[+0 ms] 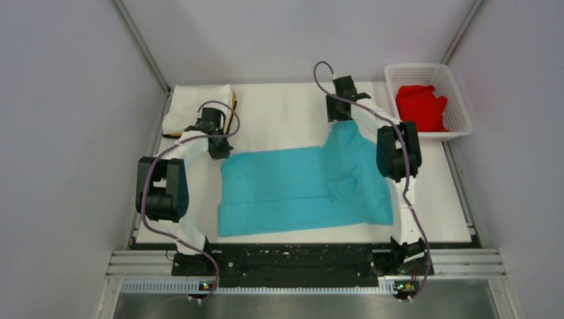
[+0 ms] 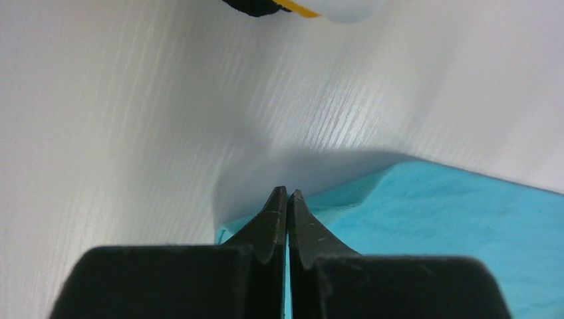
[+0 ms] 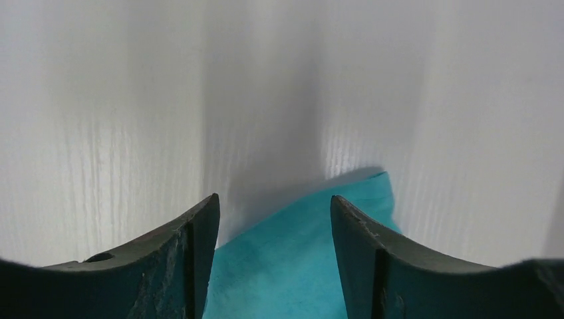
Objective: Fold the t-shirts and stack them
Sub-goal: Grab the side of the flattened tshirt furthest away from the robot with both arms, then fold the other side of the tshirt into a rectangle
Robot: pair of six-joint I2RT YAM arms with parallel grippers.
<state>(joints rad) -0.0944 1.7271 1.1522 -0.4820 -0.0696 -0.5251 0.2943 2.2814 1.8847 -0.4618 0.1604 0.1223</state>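
Note:
The turquoise-blue t-shirt (image 1: 299,186) lies partly folded in the middle of the white table. My left gripper (image 1: 221,151) is at its far left corner. In the left wrist view that gripper (image 2: 287,193) is shut on the shirt's edge (image 2: 452,226), which is raised a little. My right gripper (image 1: 338,114) is at the shirt's far right peak. In the right wrist view it (image 3: 274,199) is open, with turquoise cloth (image 3: 299,252) between the jaws. The red t-shirt (image 1: 420,106) lies crumpled in the basket. The white t-shirt (image 1: 193,103) lies folded at the far left, with an orange-yellow edge (image 1: 234,109) showing beneath it.
The white lattice basket (image 1: 416,66) stands at the far right corner. Grey walls enclose the table on the left, the back and the right. The arm bases sit on a black rail (image 1: 292,259) at the near edge.

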